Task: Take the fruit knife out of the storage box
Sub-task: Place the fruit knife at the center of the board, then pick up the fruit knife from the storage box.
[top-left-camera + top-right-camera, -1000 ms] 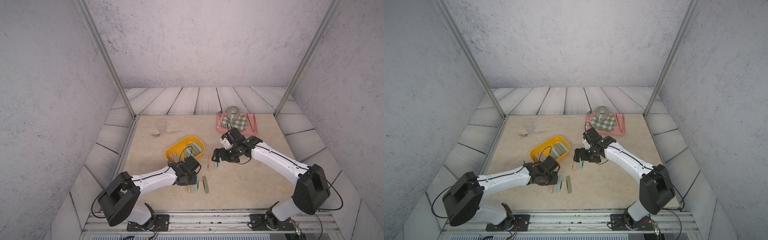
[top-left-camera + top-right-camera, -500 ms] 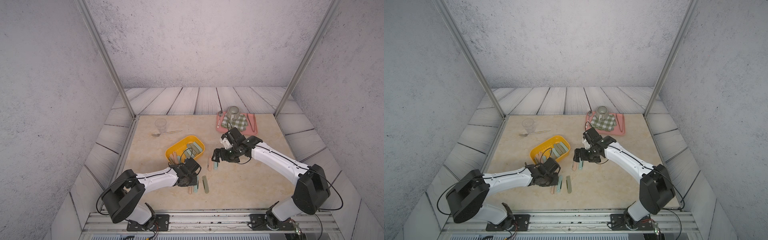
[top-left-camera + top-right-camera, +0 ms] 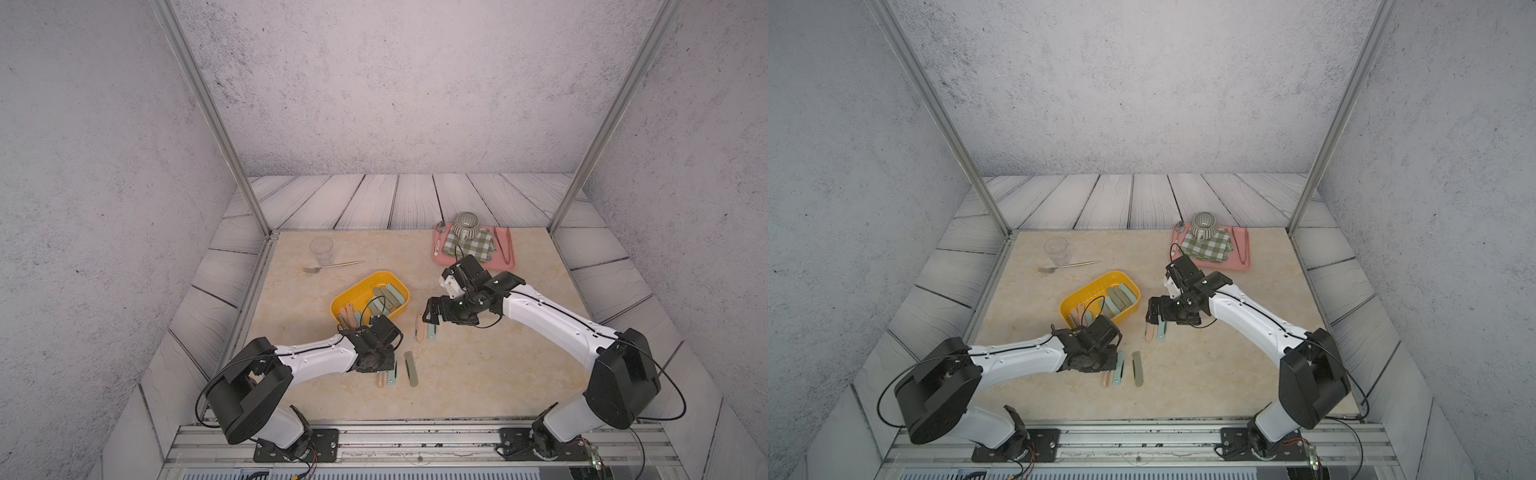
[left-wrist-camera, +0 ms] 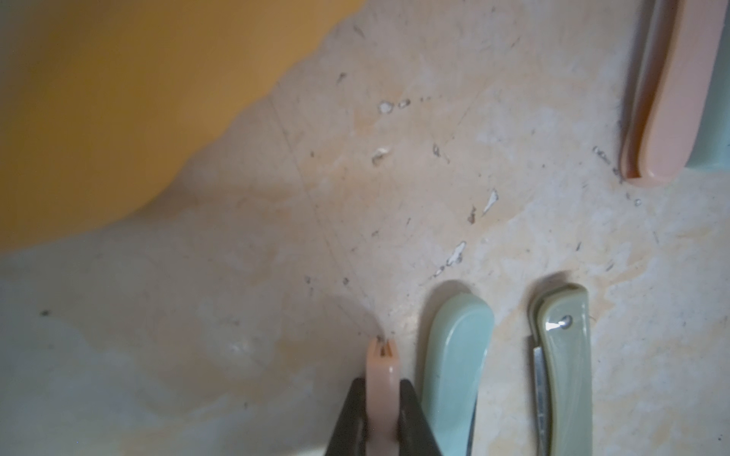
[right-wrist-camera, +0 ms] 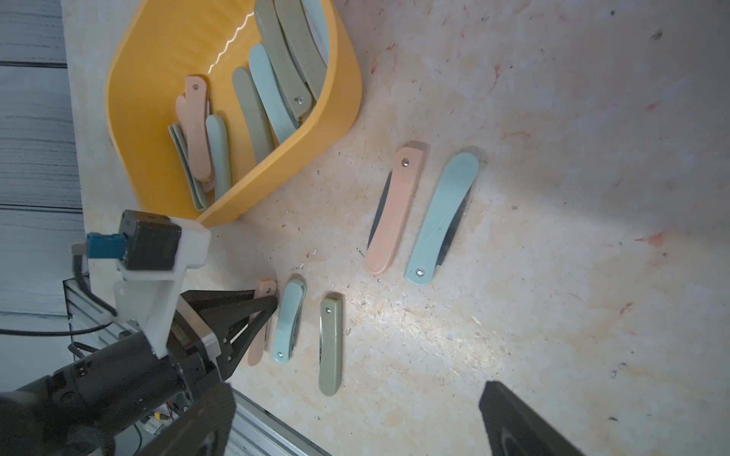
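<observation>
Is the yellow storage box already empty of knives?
No, in the right wrist view several folded knives lie inside the storage box.

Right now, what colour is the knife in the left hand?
Pale pink fruit knife, in the left hand; clearest in the left wrist view.
</observation>
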`<state>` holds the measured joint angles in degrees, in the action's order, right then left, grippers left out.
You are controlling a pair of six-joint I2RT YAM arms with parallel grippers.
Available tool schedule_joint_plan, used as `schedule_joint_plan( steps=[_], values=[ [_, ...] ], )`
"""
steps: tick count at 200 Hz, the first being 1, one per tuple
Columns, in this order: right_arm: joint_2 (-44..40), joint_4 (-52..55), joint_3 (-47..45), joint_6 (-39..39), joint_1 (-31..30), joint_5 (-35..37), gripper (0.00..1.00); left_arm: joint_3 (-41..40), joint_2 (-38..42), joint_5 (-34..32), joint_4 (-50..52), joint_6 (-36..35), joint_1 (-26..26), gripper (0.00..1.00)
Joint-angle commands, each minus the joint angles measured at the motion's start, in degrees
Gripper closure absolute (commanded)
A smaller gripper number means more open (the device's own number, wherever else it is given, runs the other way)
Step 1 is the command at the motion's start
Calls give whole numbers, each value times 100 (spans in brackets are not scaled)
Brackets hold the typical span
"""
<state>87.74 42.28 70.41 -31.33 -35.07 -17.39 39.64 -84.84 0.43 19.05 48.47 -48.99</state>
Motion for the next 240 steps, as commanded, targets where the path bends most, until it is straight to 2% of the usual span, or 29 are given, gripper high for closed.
schedule_joint_plan(
  steps=[1, 11, 35, 93, 159, 181, 197, 240],
  values=[
    [50, -36, 60, 6, 26, -54, 1, -26, 58, -155, 175, -58, -19, 78],
    [54, -44, 52, -9, 27, -63, 1, -18, 80, -174, 224, -63, -20, 71],
    [49, -88, 34, -33, 27, -93, 1, -26, 184, -233, 314, -71, -19, 67],
    [89, -184, 47, -83, -7, -129, 1, 28, 524, -460, 565, -125, -22, 66],
    [307, -103, 335, -4, -119, -108, 1, 509, 1132, -862, 1265, -373, -21, 62],
    [507, 100, 637, 173, -214, -41, 1, 708, 1447, -1126, 1636, -460, -6, 58],
    [734, 270, 954, 329, -300, 26, 0, 824, 1708, -1338, 1879, -502, -8, 49],
    [1554, 759, 2049, 733, -603, 243, 11, 1086, 2557, -1776, 2545, -480, 38, 33]
  ],
)
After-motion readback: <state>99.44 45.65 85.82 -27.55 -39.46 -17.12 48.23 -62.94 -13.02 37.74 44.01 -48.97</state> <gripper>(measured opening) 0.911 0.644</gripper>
